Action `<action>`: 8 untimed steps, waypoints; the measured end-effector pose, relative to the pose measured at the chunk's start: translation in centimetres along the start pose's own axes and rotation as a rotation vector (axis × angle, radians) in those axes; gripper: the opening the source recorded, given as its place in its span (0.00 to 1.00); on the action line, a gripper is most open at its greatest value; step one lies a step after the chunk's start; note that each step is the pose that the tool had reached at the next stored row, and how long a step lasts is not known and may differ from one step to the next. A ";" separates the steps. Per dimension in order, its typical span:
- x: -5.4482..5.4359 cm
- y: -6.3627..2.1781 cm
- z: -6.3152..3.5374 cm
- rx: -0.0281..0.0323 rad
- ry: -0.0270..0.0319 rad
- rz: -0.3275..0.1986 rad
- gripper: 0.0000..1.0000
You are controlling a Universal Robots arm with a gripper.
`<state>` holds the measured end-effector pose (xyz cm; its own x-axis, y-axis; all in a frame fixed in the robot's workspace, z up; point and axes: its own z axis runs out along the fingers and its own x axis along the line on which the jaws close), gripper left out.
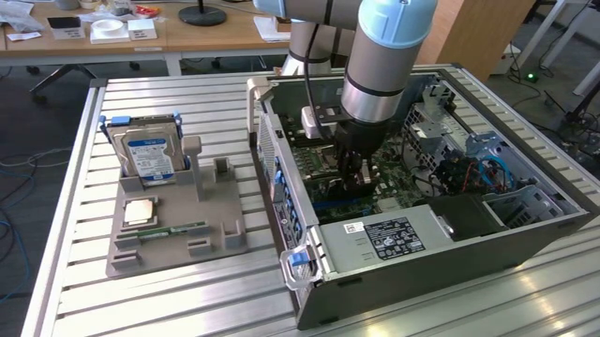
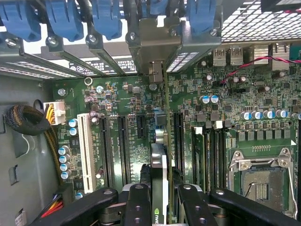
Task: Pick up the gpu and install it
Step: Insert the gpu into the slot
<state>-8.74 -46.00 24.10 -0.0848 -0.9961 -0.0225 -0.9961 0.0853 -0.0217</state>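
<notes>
A robotics lab: a robot arm (image 1: 380,70) stands over an open computer case (image 1: 394,270) on a slatted metal bench (image 1: 168,302), with cluttered wooden desks (image 1: 216,35) behind and loose cables (image 1: 24,160) on the floor.

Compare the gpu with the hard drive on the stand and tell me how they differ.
The gpu is inside the open computer case, over the motherboard; the hard drive stands outside it in the grey stand. The gripper clamps the gpu; nothing grips the hard drive. The gpu is a thin card; the hard drive is a thicker silver block with a blue label. Both stand on edge.
</notes>
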 end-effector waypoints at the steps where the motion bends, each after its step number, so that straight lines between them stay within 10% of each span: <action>1: 0.0 0.00 0.00 0.0000 0.0000 0.000 0.27; 8: 0.0 0.00 0.00 0.0000 0.0000 0.000 0.27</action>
<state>-8.74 -46.00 24.10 -0.0848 -0.9961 -0.0225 -0.9961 0.0853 -0.0217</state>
